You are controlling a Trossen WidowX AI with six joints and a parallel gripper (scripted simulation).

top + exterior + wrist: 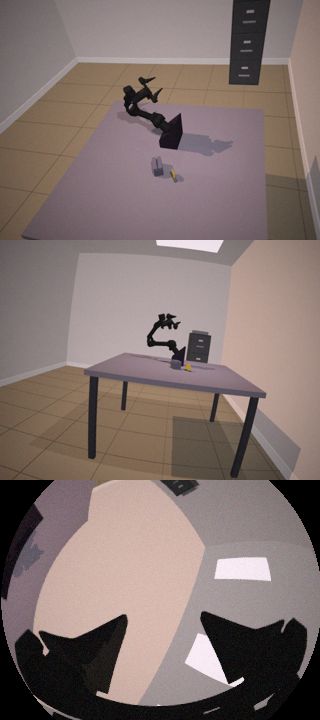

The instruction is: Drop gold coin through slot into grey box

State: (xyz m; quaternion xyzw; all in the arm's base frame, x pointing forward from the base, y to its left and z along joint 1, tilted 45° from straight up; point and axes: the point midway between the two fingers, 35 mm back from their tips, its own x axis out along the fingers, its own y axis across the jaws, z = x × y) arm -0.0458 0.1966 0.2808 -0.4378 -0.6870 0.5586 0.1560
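Note:
The gold coin (172, 173) (188, 367) stands on its edge in the dark-green holder (175, 181), which is hard to make out in the exterior view. The grey box (158, 171) (175, 364) stands to the left of the coin, and the dark slot in its lid shows in the top view. My gripper (158, 82) (178, 319) (164, 617) is open and empty, raised high above the table, far from the coin and the box. In the wrist view the fingers, walls and a piece of table show.
The arm's dark wedge-shaped base (171, 135) (180, 356) stands on the purple-grey table (124, 201) (155, 374), behind the box and coin. A dark filing cabinet (248, 36) (199, 349) stands on the floor beyond the table.

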